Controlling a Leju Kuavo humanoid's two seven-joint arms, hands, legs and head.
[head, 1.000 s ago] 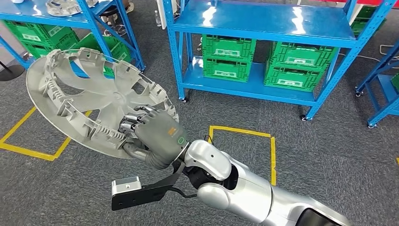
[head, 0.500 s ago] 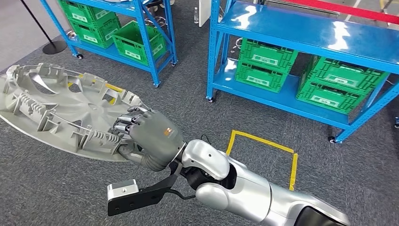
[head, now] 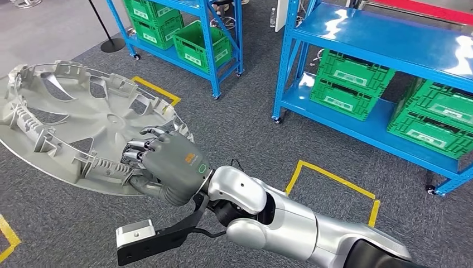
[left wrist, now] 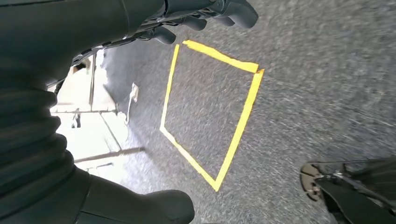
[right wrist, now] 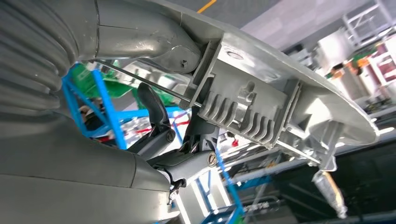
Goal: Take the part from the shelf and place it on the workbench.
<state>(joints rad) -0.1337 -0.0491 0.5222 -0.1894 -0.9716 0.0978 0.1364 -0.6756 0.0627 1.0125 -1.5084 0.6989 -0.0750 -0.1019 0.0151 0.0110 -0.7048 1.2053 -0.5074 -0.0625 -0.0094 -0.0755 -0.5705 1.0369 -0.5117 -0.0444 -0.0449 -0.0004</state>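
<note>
The part is a large grey plastic wheel cover [head: 83, 123], ribbed inner side up, carried low over the carpet at the left of the head view. My right hand [head: 170, 167] grips its near rim, fingers over the ribbed edge and thumb underneath. In the right wrist view the thumb [right wrist: 154, 42] presses against the cover's rim [right wrist: 280, 88]. My left hand [left wrist: 205, 14] hangs over the floor, fingers and thumb apart with nothing between them.
A blue shelf rack [head: 390, 39] holding green crates [head: 343, 84] stands at the right, a second rack [head: 184, 33] with crates behind. Yellow tape squares [head: 334, 178] mark the grey carpet. A black post base [head: 112, 43] stands at the back left.
The camera has swung left: racks and tape marks slid right across the picture. My right hand keeps its hold on the wheel cover, which tilted flatter.
</note>
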